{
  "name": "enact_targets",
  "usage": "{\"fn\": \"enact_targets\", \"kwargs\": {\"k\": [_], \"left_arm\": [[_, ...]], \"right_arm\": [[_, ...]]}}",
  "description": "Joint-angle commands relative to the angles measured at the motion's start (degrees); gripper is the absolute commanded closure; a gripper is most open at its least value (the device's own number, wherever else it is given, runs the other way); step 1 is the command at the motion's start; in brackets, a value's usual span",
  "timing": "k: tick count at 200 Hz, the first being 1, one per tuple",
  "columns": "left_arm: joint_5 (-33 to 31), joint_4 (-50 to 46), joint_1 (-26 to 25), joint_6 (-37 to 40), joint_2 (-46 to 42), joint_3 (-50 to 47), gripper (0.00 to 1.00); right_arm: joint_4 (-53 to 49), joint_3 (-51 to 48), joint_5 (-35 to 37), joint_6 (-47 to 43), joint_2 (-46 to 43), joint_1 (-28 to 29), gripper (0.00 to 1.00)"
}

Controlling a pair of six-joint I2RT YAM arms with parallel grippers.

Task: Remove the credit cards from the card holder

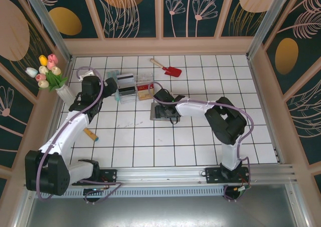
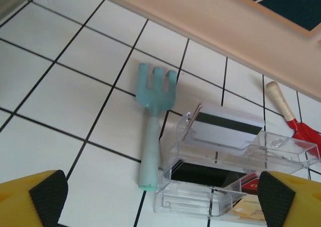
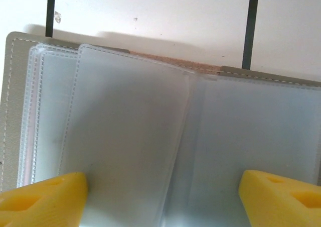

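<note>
The card holder (image 1: 159,113) lies open on the tiles, its clear sleeves (image 3: 125,136) fanned out pale and translucent. My right gripper (image 3: 163,197) hovers close over it, open, one yellow finger (image 3: 45,199) on each side of the sleeves. Credit cards sit in the clear divided tray (image 2: 281,149): a white one with a black stripe (image 2: 228,126), a black one (image 2: 210,174), a red one (image 2: 251,186) and an orange-yellow one (image 2: 248,209). My left gripper (image 2: 161,194) stands open just before the tray (image 1: 131,94), holding nothing.
A teal toy rake (image 2: 153,121) lies beside the tray's left side. A red toy shovel (image 1: 170,69) rests near the back wall. A vase of tulips (image 1: 50,74) stands at the left wall, and a small orange-handled tool (image 1: 90,134) lies by the left arm.
</note>
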Motion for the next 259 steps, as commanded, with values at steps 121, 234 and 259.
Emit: {"fn": "enact_targets", "kwargs": {"k": [121,234,259], "left_arm": [[28.8,7.9,-7.3,-15.7,12.3,-4.7,0.16],[35.0,16.6,-20.2,-23.7,28.7,0.7,0.68],[34.8,15.2,-21.0,-23.0,31.5,2.2,0.68]], "right_arm": [[-2.1,-8.6,-2.1,0.9,0.2,-3.0,0.36],[-1.8,-9.6,-1.2,1.2,0.7,-3.0,0.36],[-1.4,-9.8,-1.7,1.3,0.7,-2.9,0.36]]}}
